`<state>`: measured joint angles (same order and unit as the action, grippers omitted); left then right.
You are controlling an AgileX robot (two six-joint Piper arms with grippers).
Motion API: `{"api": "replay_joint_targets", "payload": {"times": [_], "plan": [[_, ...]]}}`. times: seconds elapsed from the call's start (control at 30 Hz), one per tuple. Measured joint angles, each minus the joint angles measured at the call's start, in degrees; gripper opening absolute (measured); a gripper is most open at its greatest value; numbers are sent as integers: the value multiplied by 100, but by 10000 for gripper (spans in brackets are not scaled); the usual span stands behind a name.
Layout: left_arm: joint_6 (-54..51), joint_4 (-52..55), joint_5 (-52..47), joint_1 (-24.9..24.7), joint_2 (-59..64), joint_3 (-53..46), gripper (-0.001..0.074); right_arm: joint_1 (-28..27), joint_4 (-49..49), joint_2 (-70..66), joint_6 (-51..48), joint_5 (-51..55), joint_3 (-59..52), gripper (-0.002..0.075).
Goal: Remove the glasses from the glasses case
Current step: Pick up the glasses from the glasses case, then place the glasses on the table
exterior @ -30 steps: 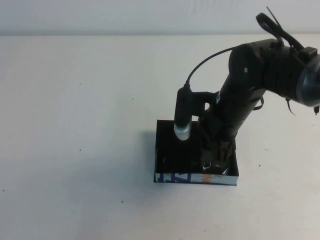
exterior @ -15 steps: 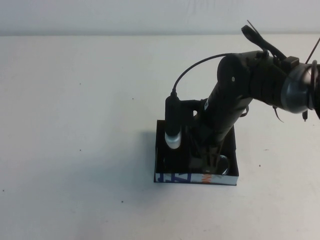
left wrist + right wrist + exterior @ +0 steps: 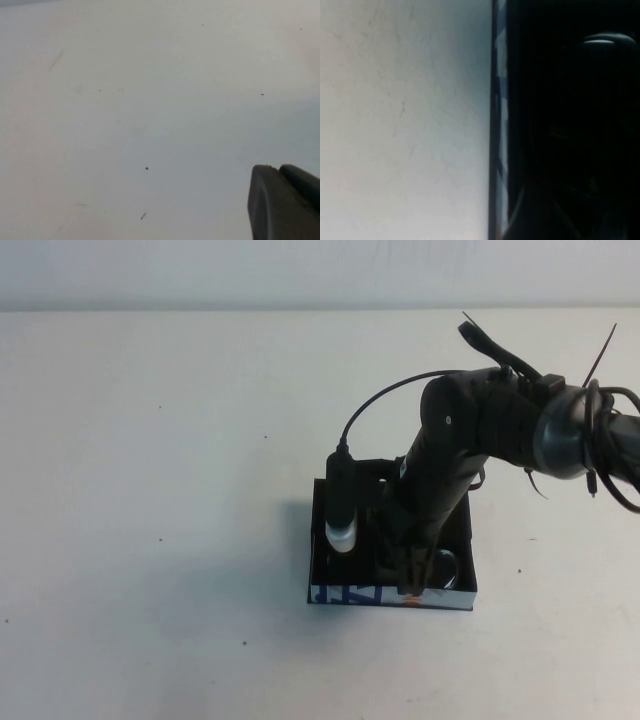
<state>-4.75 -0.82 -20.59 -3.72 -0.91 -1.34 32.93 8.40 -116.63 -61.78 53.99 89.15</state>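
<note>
The glasses case is a black open box near the table's middle, with its white side printed in blue and orange facing me. My right gripper reaches down inside it, near the front wall. Part of the glasses, a rounded dark frame with a greyish lens, shows just right of the gripper inside the box. In the right wrist view the case's printed wall runs beside a very dark interior, where a curved dark frame edge shows. My left gripper is shut and empty over bare table, out of the high view.
The white table lies open all around the case. The right arm's wrist camera hangs over the case's left half. A white wall runs along the table's far edge.
My right arm has swung left and lowered, so the gripper sits deeper in the case and nearer its front wall. The case has not moved.
</note>
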Motion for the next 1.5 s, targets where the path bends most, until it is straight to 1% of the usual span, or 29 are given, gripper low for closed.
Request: {"api": "replay_joint_targets", "payload": {"times": [0.1,0.17,0.3,0.33,0.4,0.5,0.77,0.87,1.0,1.03,1.13,1.23,1.3,1.4,1.5], "plan": [[0,0,0,0,0,0,-4,0,0,-12,0,-9,0,335],[0,0,0,0,0,0,-5,0,0,-12,0,-21,0,281],[0,0,0,0,0,0,-4,0,0,-12,0,-11,0,92],[0,0,0,0,0,0,-4,0,15,1,0,20,11,62],[0,0,0,0,0,0,-4,0,15,27,0,104,73,32],[0,0,0,0,0,0,-4,0,-53,3,49,407,327,22],[0,0,0,0,0,0,-5,-37,-176,133,888,1512,1639,16],[0,0,0,0,0,0,-4,-248,-176,358,1735,1577,1976,15],[0,0,0,0,0,0,-5,-798,-176,782,3226,1648,2061,15],[0,0,0,0,0,0,-4,-998,-140,895,3589,1648,2010,14],[0,0,0,0,0,0,-4,-1641,92,1289,4265,1648,1569,13],[0,0,0,0,0,0,-4,-2313,364,1752,4530,1648,651,13],[0,0,0,0,0,0,-4,-2641,502,2035,4599,1648,-56,13],[0,0,0,0,0,0,-4,-2977,542,2332,4639,1648,-929,13],[0,0,0,0,0,0,-4,-3099,553,2378,4728,1514,-1567,13]]}}
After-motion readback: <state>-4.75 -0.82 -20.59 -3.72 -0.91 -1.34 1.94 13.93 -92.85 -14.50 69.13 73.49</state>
